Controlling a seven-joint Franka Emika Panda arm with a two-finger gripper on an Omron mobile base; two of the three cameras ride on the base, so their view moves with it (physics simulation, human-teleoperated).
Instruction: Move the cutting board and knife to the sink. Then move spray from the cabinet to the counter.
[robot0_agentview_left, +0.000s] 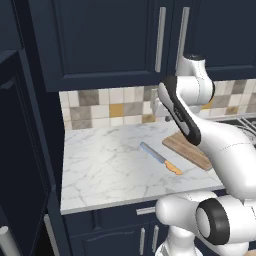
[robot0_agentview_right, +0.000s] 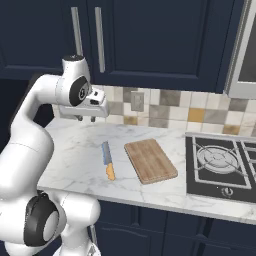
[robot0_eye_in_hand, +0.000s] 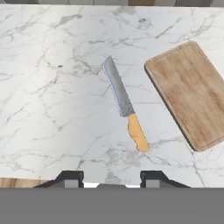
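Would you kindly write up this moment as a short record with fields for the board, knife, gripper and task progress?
board: wooden, flat on the counter, left of the stove in the right base view
knife: flat on the counter beside the board, apart from it, orange handle toward the front edge
gripper: above the counter, jaws apart, holding nothing
progress: board and knife both on the counter, not yet moved

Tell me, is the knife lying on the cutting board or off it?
Off it. The knife lies flat on the counter, beside the cutting board, with bare marble between them.
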